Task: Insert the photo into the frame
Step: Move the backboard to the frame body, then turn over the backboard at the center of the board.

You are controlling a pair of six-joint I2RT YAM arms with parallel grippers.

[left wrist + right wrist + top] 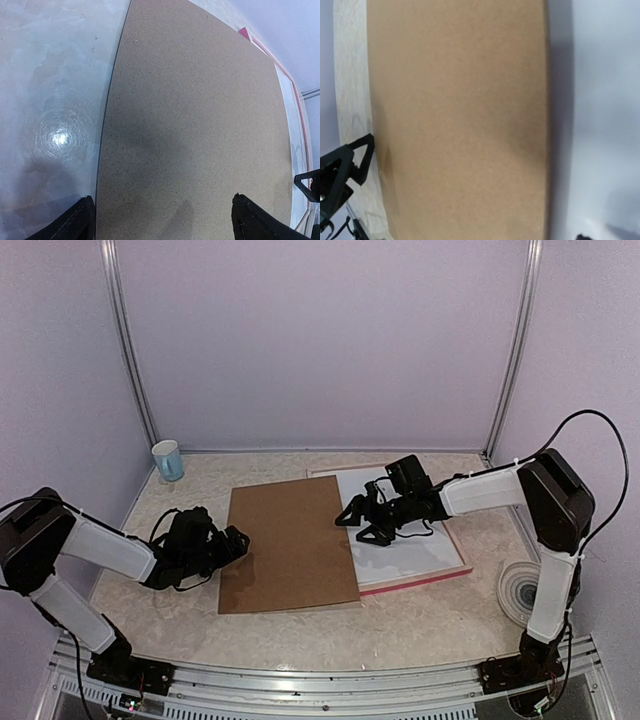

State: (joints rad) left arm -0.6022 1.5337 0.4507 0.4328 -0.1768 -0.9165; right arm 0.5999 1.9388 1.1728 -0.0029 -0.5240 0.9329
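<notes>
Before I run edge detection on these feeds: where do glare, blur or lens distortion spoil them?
Left wrist: a round glare spot on the table, and the straight edges of the brown board bow from the wide lens. Right wrist: soft focus throughout, with a dark shadow band along the board's edge. Top external: even light, sharp, only soft shadows.

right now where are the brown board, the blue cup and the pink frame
brown board (290, 545), top view, middle of its flat face
blue cup (168, 460), top view, its side wall
pink frame (244, 33), left wrist view, the pink corner showing past the board
</notes>
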